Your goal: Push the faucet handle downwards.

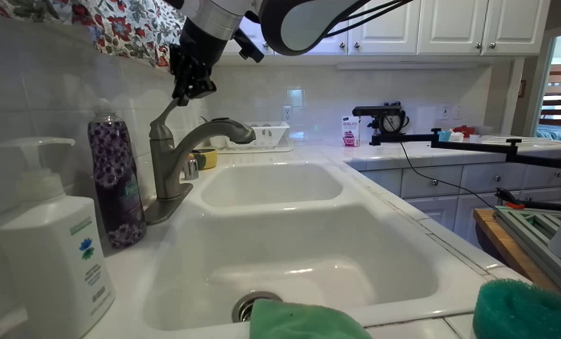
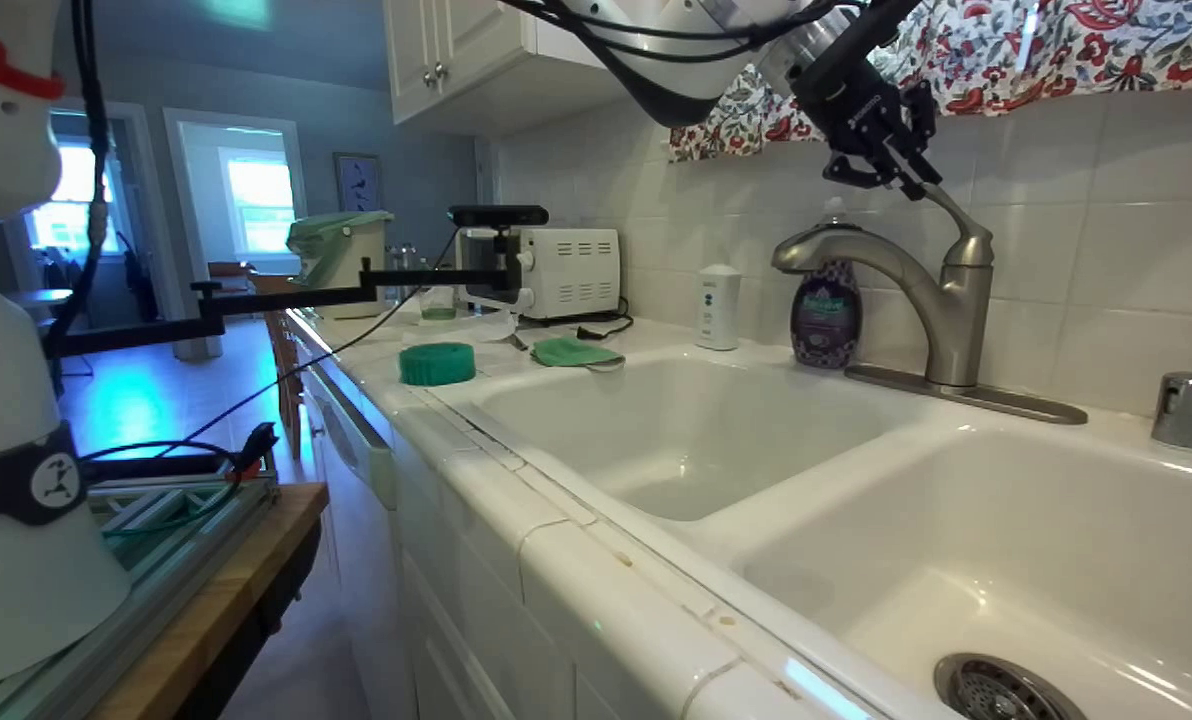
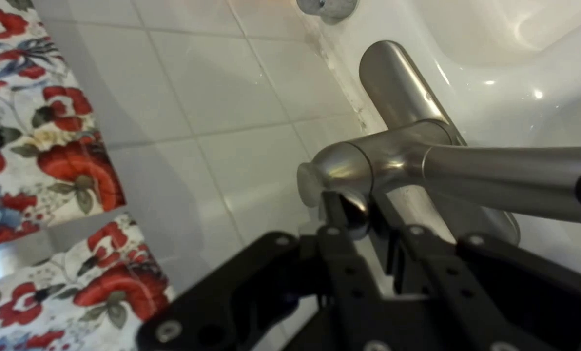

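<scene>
The faucet handle (image 1: pixel 168 112) is a slim grey metal lever slanting up from the top of the faucet body (image 1: pixel 164 160). It also shows in an exterior view (image 2: pixel 952 212) and in the wrist view (image 3: pixel 358 210). My gripper (image 1: pixel 182 100) is above the faucet, pointing down, with its black fingertips at the upper end of the handle; it also shows in an exterior view (image 2: pixel 918 186). In the wrist view the fingers of the gripper (image 3: pixel 355 199) are close together, one on each side of the handle, and appear shut on it. The handle's tip is partly hidden between them.
The arched spout (image 1: pixel 214 127) reaches over the double sink (image 1: pixel 280 205). A purple soap bottle (image 1: pixel 116 179) and a white pump bottle (image 1: pixel 57 254) stand beside the faucet. The tiled wall (image 3: pixel 251 170) and floral curtain (image 3: pixel 76 146) are close behind the gripper.
</scene>
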Available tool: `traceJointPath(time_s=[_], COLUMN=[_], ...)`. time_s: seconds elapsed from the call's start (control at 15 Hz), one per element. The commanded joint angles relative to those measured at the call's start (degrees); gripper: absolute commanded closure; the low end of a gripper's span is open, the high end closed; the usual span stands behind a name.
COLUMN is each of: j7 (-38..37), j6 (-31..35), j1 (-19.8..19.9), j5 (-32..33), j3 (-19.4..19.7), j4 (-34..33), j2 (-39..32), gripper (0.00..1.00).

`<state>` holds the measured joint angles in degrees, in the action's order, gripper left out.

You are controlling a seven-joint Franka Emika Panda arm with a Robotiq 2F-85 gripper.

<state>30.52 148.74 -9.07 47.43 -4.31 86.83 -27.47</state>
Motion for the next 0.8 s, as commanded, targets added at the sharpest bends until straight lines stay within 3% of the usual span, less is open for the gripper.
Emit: traceJointPath(time_s=[0.0, 0.47, 0.53, 0.67, 0.73], j7=[1.3, 1.0, 0.9, 1.6, 1.9], j6=[-0.2, 1.6, 1.4, 0.3, -0.3], j1=[1.5, 2.1, 2.1, 2.0, 2.0], j5=[-4.5, -5.5, -5.5, -7.1, -8.1], j3=[-2.8, -2.9, -2.9, -3.6, -4.1], j4=[6.8, 8.9, 8.8, 9.1, 9.5], j2=[2.4, 3.1, 3.3, 4.2, 4.8], gripper=[0.95, 0.95, 0.56, 0.53, 0.46])
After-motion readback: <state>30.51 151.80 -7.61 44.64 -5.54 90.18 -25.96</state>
